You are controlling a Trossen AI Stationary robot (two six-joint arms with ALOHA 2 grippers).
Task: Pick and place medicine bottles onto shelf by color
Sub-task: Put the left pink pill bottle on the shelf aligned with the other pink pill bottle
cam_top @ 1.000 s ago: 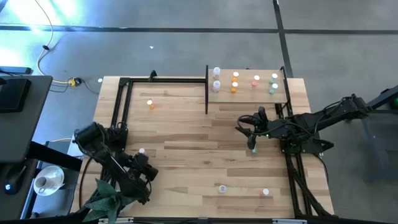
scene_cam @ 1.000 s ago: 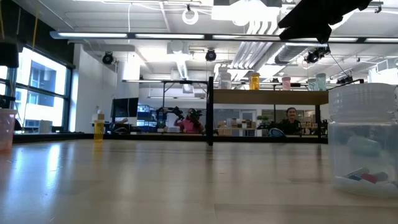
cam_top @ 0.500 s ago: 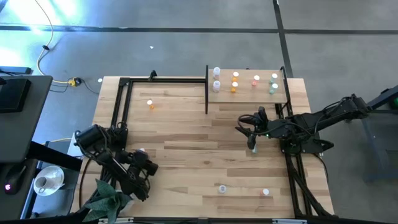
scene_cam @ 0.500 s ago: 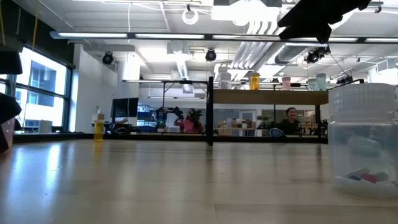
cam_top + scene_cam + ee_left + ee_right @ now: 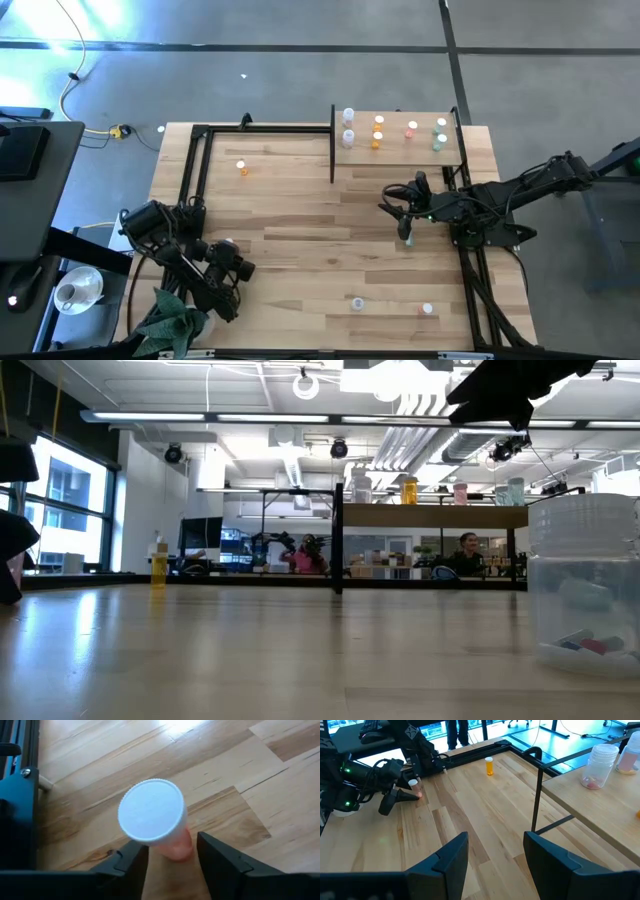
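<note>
A small pink-bodied bottle [image 5: 167,832] with a ridged round white cap is seen upright on the plank-grained tabletop [image 5: 300,225] near its left edge, between the dark angular fingers [image 5: 131,865] of the left gripper [image 5: 230,254]; whether it is clamped cannot be told; the right gripper [image 5: 404,226], fingers apart and empty, hangs mid-table, below the pale-wood shelf [image 5: 400,150], where seven capped bottles stand in columns.
</note>
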